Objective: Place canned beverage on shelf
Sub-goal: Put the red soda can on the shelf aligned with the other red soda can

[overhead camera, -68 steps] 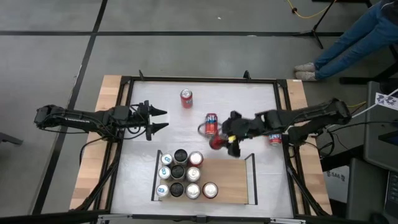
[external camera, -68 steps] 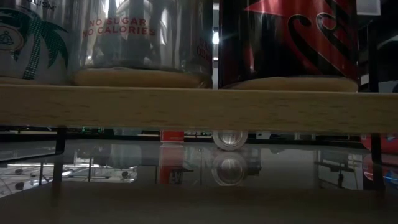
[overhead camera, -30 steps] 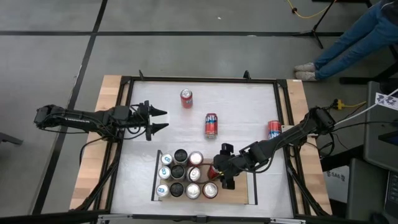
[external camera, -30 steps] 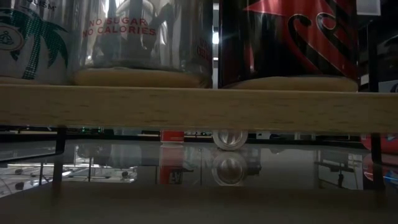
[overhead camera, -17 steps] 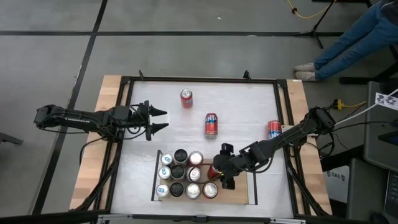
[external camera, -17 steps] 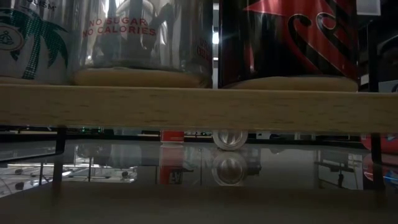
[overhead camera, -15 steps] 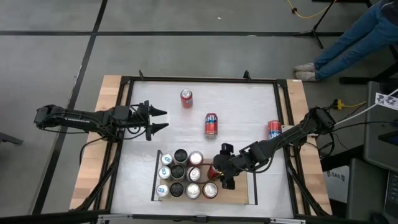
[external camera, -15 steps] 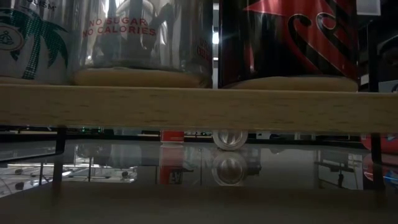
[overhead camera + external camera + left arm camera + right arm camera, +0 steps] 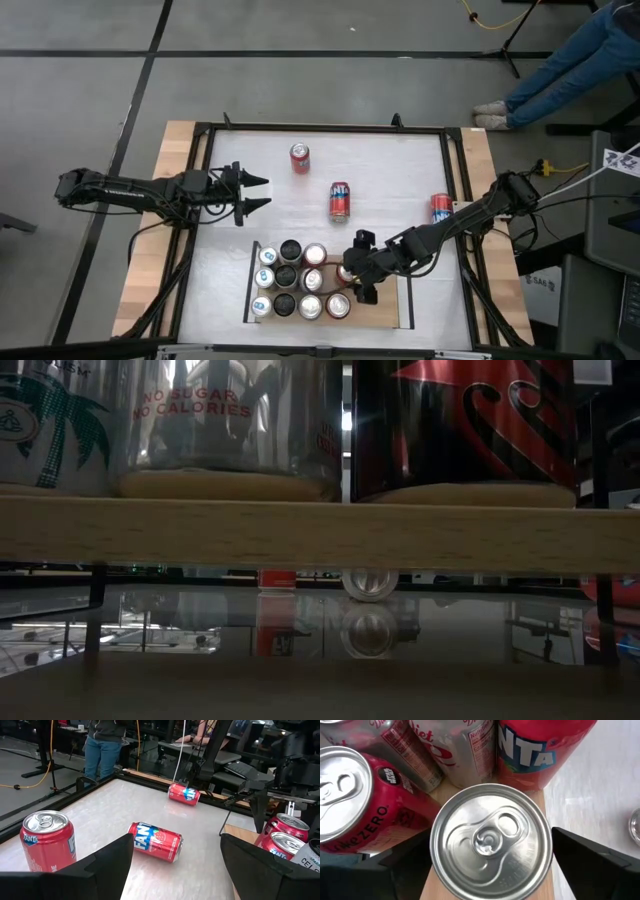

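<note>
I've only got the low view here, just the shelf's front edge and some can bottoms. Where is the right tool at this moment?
Observer: The right tool is down at the shelf, directly over a silver-topped can.
Operator: Is that can actually on the wood?
Observer: Yes. In the right wrist view it stands upright on the wood, next to a Fanta can.
Operator: How many are left to load?
Observer: Three on the white table: a standing can, a middle lying can and a lying can near the right arm.
</note>
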Motion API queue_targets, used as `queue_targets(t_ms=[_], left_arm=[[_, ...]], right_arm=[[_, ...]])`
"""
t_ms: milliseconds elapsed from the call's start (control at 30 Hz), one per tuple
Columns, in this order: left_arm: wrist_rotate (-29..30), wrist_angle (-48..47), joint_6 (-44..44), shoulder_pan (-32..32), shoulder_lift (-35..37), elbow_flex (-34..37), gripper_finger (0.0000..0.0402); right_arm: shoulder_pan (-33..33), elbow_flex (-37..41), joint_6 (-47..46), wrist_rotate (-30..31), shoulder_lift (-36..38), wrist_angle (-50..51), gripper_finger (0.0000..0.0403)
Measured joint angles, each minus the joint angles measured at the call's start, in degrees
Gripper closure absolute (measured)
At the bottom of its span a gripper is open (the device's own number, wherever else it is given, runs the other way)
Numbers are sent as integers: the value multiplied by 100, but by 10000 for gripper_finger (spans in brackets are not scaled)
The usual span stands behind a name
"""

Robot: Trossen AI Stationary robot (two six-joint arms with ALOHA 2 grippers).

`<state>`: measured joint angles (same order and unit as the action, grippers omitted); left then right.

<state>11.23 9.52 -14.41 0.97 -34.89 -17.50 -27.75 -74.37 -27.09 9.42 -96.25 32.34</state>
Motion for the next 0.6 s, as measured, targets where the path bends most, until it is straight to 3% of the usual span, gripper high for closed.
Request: queue_targets(t_ms=[300, 600], left_arm=[[1, 1, 0, 2, 0, 0, 108], [1, 3, -1, 0, 0, 0, 108]], right_arm=[[2, -89, 33, -75, -2, 123, 22], [2, -918, 57, -106, -2, 1004, 22]])
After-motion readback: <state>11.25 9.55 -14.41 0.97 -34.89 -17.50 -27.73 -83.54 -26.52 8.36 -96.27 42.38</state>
